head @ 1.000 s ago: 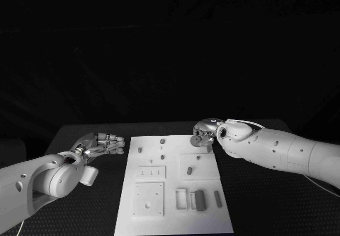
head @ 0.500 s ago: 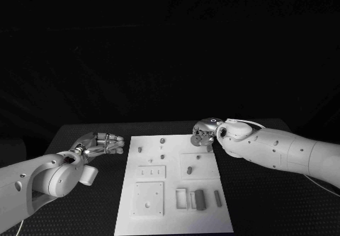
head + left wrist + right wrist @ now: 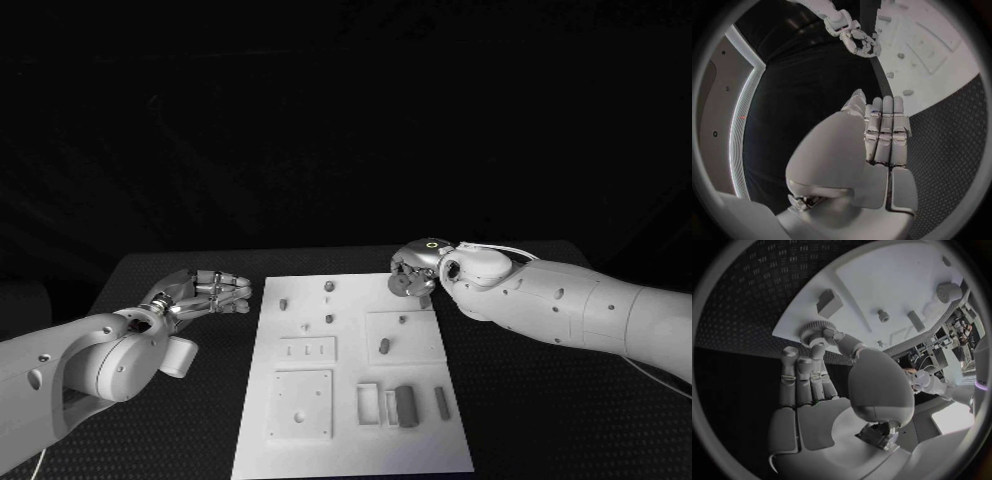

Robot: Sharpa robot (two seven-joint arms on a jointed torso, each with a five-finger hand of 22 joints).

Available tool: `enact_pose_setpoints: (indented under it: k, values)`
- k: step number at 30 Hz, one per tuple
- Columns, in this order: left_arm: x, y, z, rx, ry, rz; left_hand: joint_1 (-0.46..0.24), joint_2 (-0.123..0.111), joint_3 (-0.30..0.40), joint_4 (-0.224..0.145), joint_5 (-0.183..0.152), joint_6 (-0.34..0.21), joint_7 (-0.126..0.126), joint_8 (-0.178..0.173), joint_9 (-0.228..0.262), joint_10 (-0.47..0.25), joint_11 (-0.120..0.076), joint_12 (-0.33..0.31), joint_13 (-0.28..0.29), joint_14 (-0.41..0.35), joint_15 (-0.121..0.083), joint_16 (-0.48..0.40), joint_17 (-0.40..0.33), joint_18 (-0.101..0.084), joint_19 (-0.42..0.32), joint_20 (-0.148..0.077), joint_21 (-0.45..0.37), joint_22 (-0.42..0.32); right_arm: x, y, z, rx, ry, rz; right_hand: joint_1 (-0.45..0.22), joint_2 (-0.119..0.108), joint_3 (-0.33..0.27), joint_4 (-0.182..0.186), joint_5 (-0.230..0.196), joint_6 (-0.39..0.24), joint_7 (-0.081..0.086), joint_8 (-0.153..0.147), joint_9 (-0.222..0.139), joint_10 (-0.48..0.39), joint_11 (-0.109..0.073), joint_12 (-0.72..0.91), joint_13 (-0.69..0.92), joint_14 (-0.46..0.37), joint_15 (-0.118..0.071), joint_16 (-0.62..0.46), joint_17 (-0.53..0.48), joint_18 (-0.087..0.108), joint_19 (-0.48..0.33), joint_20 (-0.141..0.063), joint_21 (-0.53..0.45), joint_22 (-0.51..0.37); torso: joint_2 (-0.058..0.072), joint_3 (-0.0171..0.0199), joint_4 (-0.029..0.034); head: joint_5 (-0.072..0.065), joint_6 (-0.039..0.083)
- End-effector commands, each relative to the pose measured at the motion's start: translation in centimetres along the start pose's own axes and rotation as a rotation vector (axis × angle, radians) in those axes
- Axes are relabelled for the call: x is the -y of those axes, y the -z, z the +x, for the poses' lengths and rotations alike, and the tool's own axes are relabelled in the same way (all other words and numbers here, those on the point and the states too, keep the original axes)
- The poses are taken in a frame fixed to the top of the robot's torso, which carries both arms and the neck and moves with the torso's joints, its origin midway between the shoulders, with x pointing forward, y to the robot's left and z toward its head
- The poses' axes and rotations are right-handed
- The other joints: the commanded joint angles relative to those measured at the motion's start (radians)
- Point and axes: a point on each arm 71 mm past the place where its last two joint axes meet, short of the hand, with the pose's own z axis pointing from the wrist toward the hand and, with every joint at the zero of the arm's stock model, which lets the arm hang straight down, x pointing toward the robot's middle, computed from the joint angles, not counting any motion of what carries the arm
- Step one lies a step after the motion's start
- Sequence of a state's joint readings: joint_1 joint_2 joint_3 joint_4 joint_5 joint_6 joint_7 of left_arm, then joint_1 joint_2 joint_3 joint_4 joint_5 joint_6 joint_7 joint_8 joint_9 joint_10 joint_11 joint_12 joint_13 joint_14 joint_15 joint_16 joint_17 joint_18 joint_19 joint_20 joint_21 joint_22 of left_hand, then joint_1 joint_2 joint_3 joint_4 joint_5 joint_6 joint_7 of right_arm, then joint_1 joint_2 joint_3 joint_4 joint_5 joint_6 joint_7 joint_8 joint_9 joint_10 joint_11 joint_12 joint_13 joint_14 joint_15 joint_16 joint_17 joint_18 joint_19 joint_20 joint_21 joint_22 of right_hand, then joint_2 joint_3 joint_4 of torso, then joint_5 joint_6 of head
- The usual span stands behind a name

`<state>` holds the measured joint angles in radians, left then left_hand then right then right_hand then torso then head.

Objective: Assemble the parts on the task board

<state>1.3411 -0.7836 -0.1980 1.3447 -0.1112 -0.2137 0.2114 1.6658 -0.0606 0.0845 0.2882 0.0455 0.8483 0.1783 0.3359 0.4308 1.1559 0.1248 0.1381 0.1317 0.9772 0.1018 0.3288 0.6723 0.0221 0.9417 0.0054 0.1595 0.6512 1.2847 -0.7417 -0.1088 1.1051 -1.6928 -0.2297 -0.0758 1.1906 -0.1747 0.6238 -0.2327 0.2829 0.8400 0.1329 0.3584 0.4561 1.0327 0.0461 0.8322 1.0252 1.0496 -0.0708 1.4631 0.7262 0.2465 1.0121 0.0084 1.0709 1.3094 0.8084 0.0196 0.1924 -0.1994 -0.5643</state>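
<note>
The black textured table [image 3: 173, 400] is carrying the white rectangular task board [image 3: 418, 345] at its middle, w/ small grey parts lying on it or seated in its recesses. The right hand [image 3: 414, 272] is hovering over the board's far right corner, pinching a small grey toothed gear [image 3: 814, 332] betw. thumb and a fingertip, other fingers nearly straight. The left hand [image 3: 205, 292] is holding nothing, fingers straight and side by side, parked off the board's left edge, near its far corner.

Step in hand, as judged: seating the gear on its spot. To do it well, the robot should be keeping the gear flat, lining its bore over the post, lowering straight, letting go only once it sits flush.

Room: the gear is close to the board's far edge, so drift outward risks dropping it onto the table. Nearby grey pegs [image 3: 329, 286] are standing apart from the hand, and the left arm is well clear.
</note>
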Motion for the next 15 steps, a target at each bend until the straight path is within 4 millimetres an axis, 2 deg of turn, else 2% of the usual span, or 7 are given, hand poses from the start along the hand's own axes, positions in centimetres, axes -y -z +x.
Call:
enact_pose_setpoints:
  k: [1, 7, 15]
  values:
    - [0.2, 0.0, 0.2, -0.013, -0.002, 0.01, -0.004, -0.004, -0.005, 0.001, 0.005, 0.005, 0.001, -0.003, -0.001, 0.009, -0.002, -0.004, 0.0, 0.007, 0.002, -0.007, 0.002, 0.01, 0.005, -0.001, -0.005, 0.0, -0.3, 0.1, 0.3, 0.017, 0.055, -0.02, -0.011, 0.004, -0.001, 0.013, 0.004, 0.151, -0.016, 0.011, 0.005, -0.01, -0.034, 0.009, -0.004, 0.015, -0.018, 0.008, 0.004, 0.015, 0.014, -0.007, 0.01, 0.017, 0.0, 0.0, 0.0005, -0.001, 0.001]
    - [0.2, 0.0, 0.2, -0.011, -0.003, 0.01, -0.004, -0.004, -0.005, 0.001, 0.005, 0.005, 0.001, -0.003, -0.001, 0.009, -0.002, -0.004, 0.0, 0.008, 0.002, -0.007, 0.002, 0.01, 0.005, -0.001, -0.005, 0.0, -0.8, 0.2, -0.1, 0.059, 0.081, -0.028, -0.024, 0.005, -0.003, 0.039, 0.004, 0.177, -0.027, 0.02, 0.014, 0.019, -0.046, 0.012, -0.014, 0.036, -0.03, 0.018, 0.014, 0.015, 0.032, -0.02, 0.024, 0.017, 0.0, -0.0001, 0.0005, -0.001, 0.001]
    - [0.1, 0.0, 0.1, -0.007, -0.003, 0.011, -0.003, -0.004, -0.005, 0.001, 0.005, 0.006, 0.0, -0.003, -0.001, 0.009, -0.002, -0.005, 0.0, 0.008, 0.002, -0.008, 0.003, 0.01, 0.005, -0.001, -0.005, 0.0, -2.1, 0.6, -0.7, 0.116, 0.106, -0.043, -0.035, -0.002, -0.004, 0.057, 0.004, 0.185, -0.032, 0.022, 0.017, 0.032, -0.051, 0.01, -0.022, 0.046, -0.035, 0.018, 0.017, 0.015, 0.04, -0.026, 0.029, 0.017, 0.0, -0.0011, -0.0002, 0.001, 0.002]
